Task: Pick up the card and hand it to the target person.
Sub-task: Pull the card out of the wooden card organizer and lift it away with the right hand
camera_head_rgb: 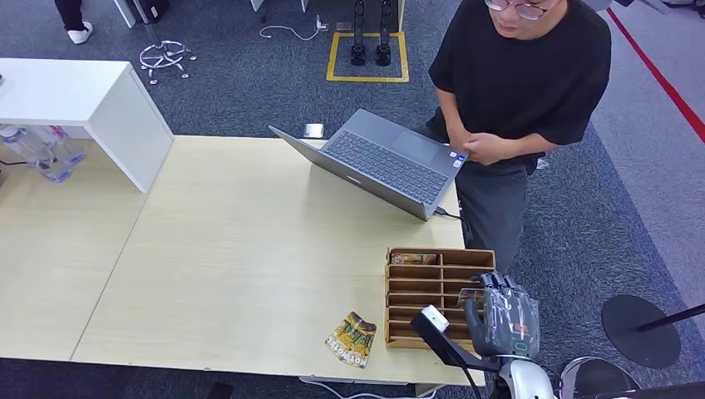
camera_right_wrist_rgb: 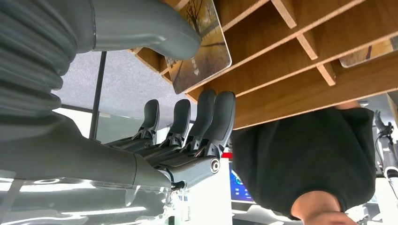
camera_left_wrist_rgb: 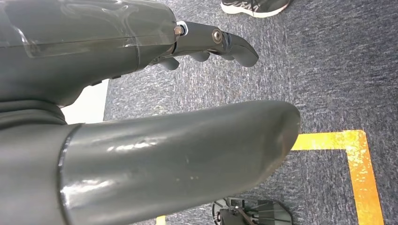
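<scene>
A wooden card organiser (camera_head_rgb: 439,293) stands at the table's near right corner. My right hand (camera_head_rgb: 501,316) is at its right side, fingers over the slots. In the right wrist view a card with an autumn tree picture (camera_right_wrist_rgb: 202,44) sticks out of a slot of the organiser (camera_right_wrist_rgb: 300,70). The thumb (camera_right_wrist_rgb: 141,28) lies against the card and the fingers (camera_right_wrist_rgb: 213,115) reach up to the organiser's wall just below it, not closed on the card. The person (camera_head_rgb: 520,75) in a black shirt stands beyond the table's right end. My left hand (camera_left_wrist_rgb: 141,93) hangs over the carpet, holding nothing.
An open laptop (camera_head_rgb: 382,162) sits on the table in front of the person. Loose patterned cards (camera_head_rgb: 352,339) lie left of the organiser, and another card (camera_head_rgb: 413,258) fills its far slot. A white shelf (camera_head_rgb: 83,100) with bottles (camera_head_rgb: 41,150) stands far left. A round stand base (camera_head_rgb: 640,330) is on the floor at right.
</scene>
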